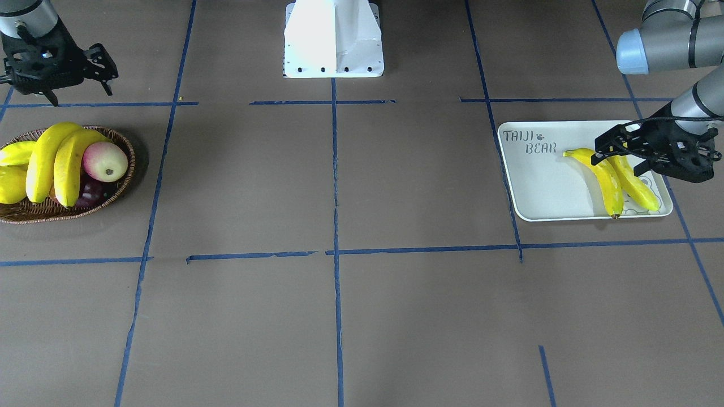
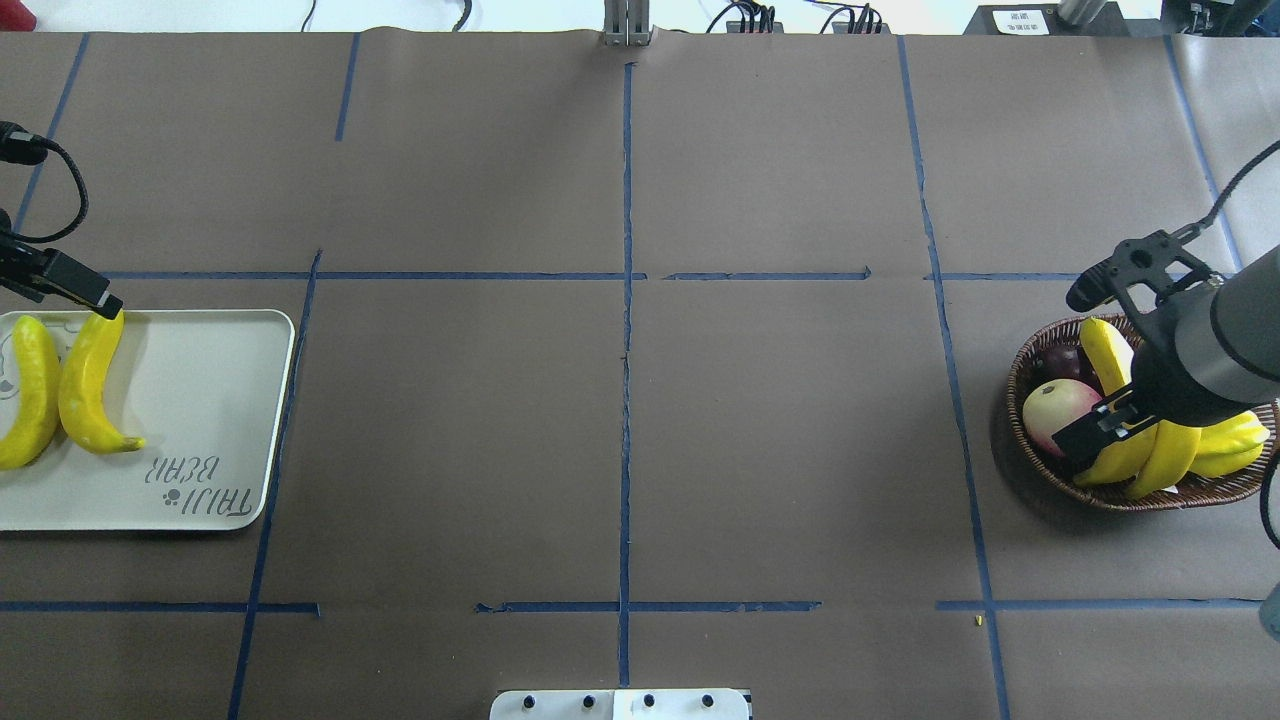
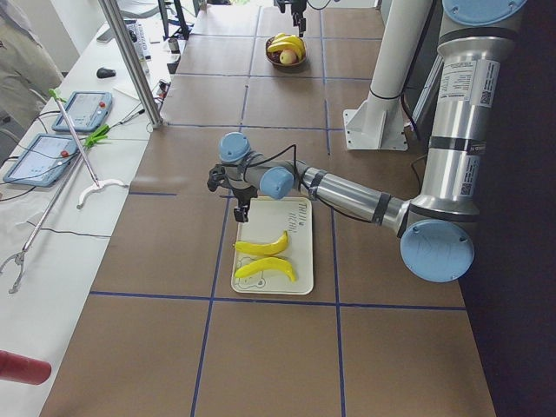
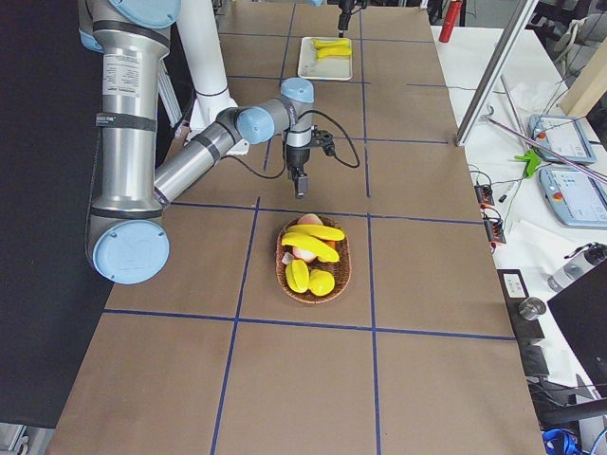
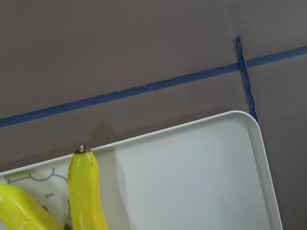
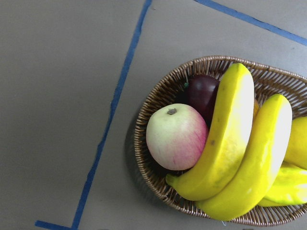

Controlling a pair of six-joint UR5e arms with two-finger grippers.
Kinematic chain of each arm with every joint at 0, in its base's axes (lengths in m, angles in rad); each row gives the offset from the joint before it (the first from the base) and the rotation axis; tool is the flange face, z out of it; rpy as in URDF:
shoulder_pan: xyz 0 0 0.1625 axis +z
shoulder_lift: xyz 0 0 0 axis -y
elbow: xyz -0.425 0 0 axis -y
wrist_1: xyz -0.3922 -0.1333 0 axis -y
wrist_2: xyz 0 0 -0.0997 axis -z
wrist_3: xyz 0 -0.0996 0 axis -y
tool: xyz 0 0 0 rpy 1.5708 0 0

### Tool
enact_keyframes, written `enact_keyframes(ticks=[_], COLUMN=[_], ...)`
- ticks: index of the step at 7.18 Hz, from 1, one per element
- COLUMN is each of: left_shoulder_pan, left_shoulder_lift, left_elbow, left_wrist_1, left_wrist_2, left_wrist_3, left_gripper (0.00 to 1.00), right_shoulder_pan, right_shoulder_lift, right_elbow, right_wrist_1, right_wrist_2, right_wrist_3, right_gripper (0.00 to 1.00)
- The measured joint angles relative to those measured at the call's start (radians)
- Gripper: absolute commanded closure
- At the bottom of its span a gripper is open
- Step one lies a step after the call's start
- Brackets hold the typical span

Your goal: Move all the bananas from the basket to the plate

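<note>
Two bananas (image 1: 42, 161) (image 1: 70, 167) lie across the top of the wicker basket (image 1: 121, 141) at the table's right end. My right gripper (image 1: 79, 93) hangs open and empty above the basket's robot-side rim. Its wrist view looks down on the same bananas (image 6: 230, 143) and basket (image 6: 148, 100). Two more bananas (image 1: 605, 183) (image 1: 639, 189) lie side by side on the white plate (image 1: 543, 186). My left gripper (image 1: 616, 158) hovers open just above their stem ends, holding nothing. The left wrist view shows the plate (image 5: 201, 163) and a banana tip (image 5: 85, 182).
Sharing the basket are a pink-green apple (image 1: 106, 161), a dark plum (image 6: 201, 91) and plump yellow fruits (image 1: 11, 183). The robot's white base (image 1: 334, 39) stands at the table's middle rear. Blue tape lines cross the brown table between basket and plate.
</note>
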Motion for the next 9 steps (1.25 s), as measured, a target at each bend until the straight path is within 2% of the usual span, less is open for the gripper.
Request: enact_keyframes(ticks=[2, 3, 5, 9], left_shoulder_pan=[0.001, 0.001, 0.002, 0.002], left_shoulder_lift=[0.000, 0.000, 0.000, 0.002], left_elbow=[-0.001, -0.001, -0.002, -0.004], left_wrist_1=[-0.001, -0.001, -0.002, -0.003], left_wrist_2=[0.000, 0.000, 0.001, 0.001], left_wrist_3=[0.000, 0.000, 0.000, 0.000], left_gripper=[0.01, 0.01, 0.01, 0.01], right_shoulder_pan=[0.071, 0.091, 0.130, 0.155], right_shoulder_lift=[-0.035, -0.066, -0.157, -0.224], right_elbow=[-0.005, -0.012, -0.094, -0.308], right_wrist_1=[0.006, 0.052, 0.305, 0.736], right_wrist_2=[0.056, 0.071, 0.105, 0.140], right_wrist_3=[0.009, 0.009, 0.031, 0.291], right_gripper=[0.06, 0.06, 0.09, 0.28])
